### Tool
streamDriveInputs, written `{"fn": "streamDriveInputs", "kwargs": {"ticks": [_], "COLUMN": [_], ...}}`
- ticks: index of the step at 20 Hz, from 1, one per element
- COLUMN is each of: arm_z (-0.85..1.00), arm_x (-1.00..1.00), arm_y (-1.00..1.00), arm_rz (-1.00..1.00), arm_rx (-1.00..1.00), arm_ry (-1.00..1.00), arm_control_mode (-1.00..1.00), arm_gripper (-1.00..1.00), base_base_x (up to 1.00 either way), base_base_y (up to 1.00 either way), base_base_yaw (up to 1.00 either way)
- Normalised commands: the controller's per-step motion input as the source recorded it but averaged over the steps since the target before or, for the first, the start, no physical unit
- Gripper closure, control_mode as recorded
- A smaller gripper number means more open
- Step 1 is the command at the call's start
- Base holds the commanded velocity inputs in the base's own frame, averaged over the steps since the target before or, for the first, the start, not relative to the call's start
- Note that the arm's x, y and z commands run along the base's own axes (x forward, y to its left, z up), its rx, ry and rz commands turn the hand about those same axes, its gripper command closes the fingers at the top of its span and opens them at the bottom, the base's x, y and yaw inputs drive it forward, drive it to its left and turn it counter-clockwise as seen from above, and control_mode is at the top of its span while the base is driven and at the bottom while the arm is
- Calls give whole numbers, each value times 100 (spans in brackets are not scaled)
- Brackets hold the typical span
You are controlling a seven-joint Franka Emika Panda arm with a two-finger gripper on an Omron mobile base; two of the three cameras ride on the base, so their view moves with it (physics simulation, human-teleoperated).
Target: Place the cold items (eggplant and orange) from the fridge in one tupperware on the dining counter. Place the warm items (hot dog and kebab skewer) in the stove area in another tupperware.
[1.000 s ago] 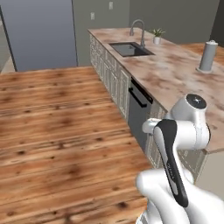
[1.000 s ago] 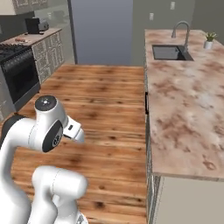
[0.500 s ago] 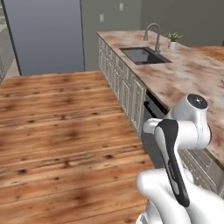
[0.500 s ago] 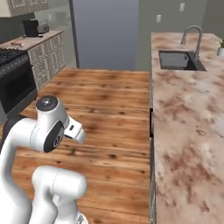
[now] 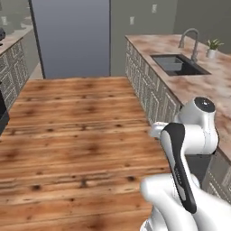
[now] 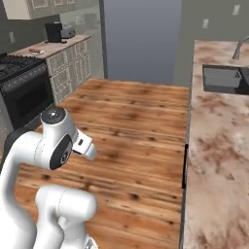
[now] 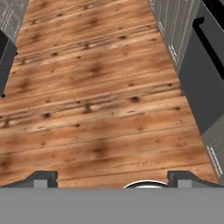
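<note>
Gripper [image 7: 111, 178] hangs over bare plank floor [image 7: 100, 100], jaws spread wide, nothing between them. Floor is warm brown wood, knotted and streaked. Fridge [image 5: 72, 38], a flat grey steel slab, stands closed at the far end. Dining counter [image 6: 216, 141], blotched pink-tan marble, runs along the right, with a dark rectangular sink [image 5: 178, 64] and curved faucet [image 5: 189, 38]. Black stove [image 6: 22, 90] sits far left; a small reddish item [image 6: 35, 49] lies on the counter beyond it, too small to identify.
</note>
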Motion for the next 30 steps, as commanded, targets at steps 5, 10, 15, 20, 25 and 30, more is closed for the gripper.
{"fn": "streamDriveInputs", "kwargs": {"ticks": [5,10,15,20,25,30], "arm_z": [0,0,0,0,0,0], "arm_x": [0,0,0,0,0,0], "arm_y": [0,0,0,0,0,0], "arm_rz": [0,0,0,0,0,0], "arm_rx": [0,0,0,0,0,0], "arm_ry": [0,0,0,0,0,0], "arm_control_mode": [100,100,100,100,100,100], "arm_gripper": [-100,-100,-100,-100,-100,-100], "base_base_x": [79,86,87,93,99,100], "base_base_y": [24,7,0,0,0,0], "base_base_yaw": [30,30,28,29,35,39]}}
